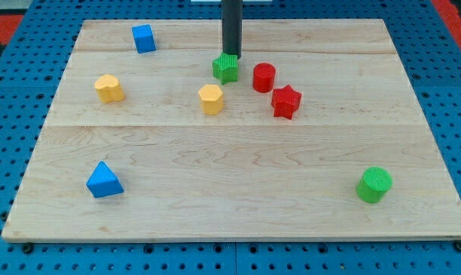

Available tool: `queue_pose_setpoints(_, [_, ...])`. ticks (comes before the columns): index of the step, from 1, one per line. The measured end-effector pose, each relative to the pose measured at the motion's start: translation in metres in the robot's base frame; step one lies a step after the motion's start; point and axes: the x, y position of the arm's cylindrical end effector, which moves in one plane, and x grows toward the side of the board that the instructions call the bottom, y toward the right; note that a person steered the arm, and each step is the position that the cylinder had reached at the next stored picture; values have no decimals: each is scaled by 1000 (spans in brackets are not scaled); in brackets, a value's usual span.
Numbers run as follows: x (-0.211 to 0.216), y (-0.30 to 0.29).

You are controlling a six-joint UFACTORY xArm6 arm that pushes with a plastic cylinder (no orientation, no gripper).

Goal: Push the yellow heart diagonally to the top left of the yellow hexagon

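Observation:
The yellow heart (108, 88) lies on the wooden board (230, 221) at the view's left. The yellow hexagon (211, 98) lies near the middle, well to the right of the heart and slightly lower. My tip (230, 55) comes down from the view's top and stands just above a green star (226, 68), at or close to its top edge. The tip is above and a little right of the hexagon, and far to the right of the heart.
A red cylinder (264, 77) and a red star (286, 101) lie right of the green star. A blue cube (143, 38) is at the top left, a blue triangle (104, 180) at the bottom left, and a green cylinder (374, 184) at the bottom right.

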Motion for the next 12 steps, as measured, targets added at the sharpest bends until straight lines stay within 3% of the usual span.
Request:
queue_pose_setpoints(1, [-1, -1])
queue_pose_setpoints(3, [-32, -105])
queue_pose_setpoints(5, [-13, -177])
queue_pose_setpoints(7, [5, -288])
queue_pose_setpoints(9, [66, -270])
queue_pose_setpoints(12, [81, -186])
